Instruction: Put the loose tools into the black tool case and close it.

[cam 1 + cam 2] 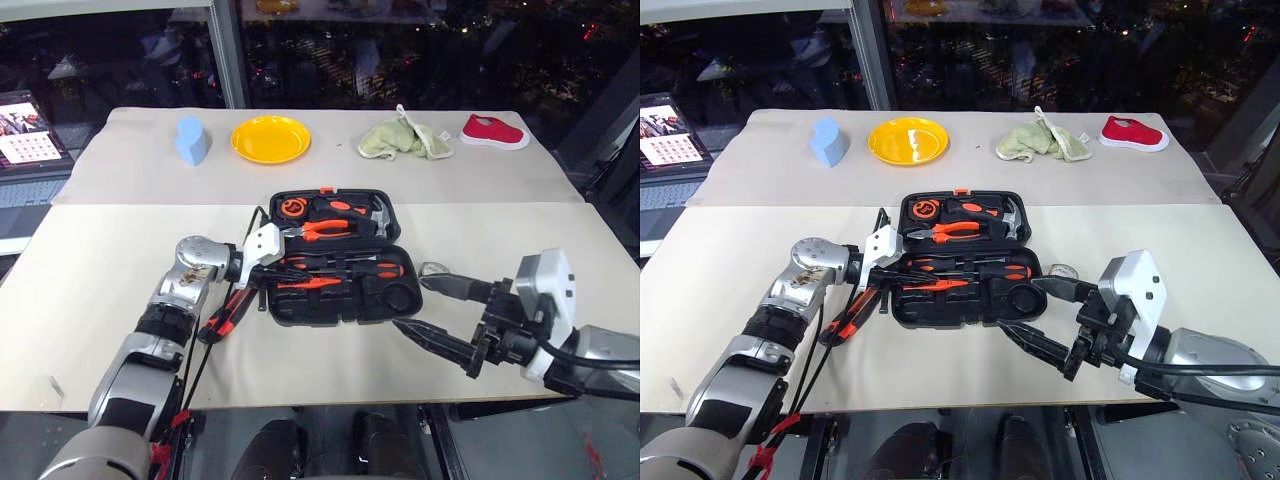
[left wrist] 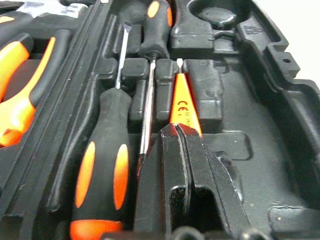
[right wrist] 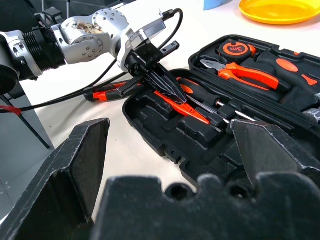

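The black tool case (image 1: pixel 345 316) lies open mid-table. Its far half holds orange-handled pliers (image 1: pixel 330 230), a tape measure (image 1: pixel 291 207) and a hammer (image 1: pixel 375 212). Two orange-and-black screwdrivers (image 2: pixel 100 170) (image 2: pixel 157 25) lie in recesses of the near half. My left gripper (image 2: pixel 181 131) reaches into that half from the left, shut on the slim orange tester screwdriver (image 2: pixel 181 97), which lies low along a recess. The orange-black utility knife (image 1: pixel 225 315) rests on the table just left of the case. My right gripper (image 1: pixel 408 296) hovers open at the case's right end, holding nothing.
Along the table's far side sit a blue object (image 1: pixel 191 140), a yellow plate (image 1: pixel 270 138), a green cloth (image 1: pixel 405 140) and a red shoe (image 1: pixel 493 131). A black cable (image 3: pixel 75 97) runs along my left arm near the knife.
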You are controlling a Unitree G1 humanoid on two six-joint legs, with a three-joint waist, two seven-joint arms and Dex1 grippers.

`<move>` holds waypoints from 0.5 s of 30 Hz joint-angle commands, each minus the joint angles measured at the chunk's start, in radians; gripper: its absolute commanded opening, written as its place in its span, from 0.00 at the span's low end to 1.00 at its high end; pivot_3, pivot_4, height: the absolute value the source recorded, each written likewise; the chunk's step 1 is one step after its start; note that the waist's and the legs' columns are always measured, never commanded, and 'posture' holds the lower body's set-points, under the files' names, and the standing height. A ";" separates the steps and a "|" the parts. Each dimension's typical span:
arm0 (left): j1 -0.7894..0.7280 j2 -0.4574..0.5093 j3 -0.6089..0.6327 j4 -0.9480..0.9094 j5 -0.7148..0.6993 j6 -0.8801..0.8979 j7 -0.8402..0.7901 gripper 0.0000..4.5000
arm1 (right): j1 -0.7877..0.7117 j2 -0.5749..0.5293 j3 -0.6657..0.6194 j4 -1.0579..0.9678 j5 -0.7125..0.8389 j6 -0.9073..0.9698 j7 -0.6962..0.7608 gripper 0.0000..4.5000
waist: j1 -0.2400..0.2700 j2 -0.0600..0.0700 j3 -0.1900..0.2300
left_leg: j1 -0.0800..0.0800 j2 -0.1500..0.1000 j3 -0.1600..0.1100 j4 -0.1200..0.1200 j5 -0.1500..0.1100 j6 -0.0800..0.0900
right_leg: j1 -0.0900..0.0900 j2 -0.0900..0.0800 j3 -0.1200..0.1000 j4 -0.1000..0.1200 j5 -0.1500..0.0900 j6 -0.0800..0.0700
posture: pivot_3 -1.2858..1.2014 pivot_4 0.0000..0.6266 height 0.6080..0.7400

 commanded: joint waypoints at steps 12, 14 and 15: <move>0.060 0.246 0.164 -0.336 -0.176 0.408 -0.061 0.12 | -0.162 -0.025 0.078 0.122 -0.027 -0.013 0.104 1.00 | -0.033 -0.002 0.001 | -0.003 0.000 0.001 0.000 0.000 0.000 | -0.005 0.002 0.001 0.000 0.000 0.000 | 0.52 0.24 1.00; 0.092 0.333 0.215 -0.398 -0.216 0.517 -0.058 0.24 | -0.207 -0.024 0.116 0.152 -0.045 -0.012 0.143 1.00 | -0.038 -0.002 0.002 | -0.003 0.001 0.000 0.000 0.000 0.000 | -0.005 0.003 0.000 0.000 0.001 -0.001 | 0.52 0.24 1.00; 0.121 0.378 0.242 -0.421 -0.228 0.548 -0.059 0.34 | -0.230 -0.023 0.138 0.165 -0.057 -0.013 0.164 1.00 | -0.038 -0.002 0.001 | -0.002 0.001 0.000 -0.001 0.000 0.000 | -0.005 0.003 0.000 0.001 0.000 -0.001 | 0.52 0.24 1.00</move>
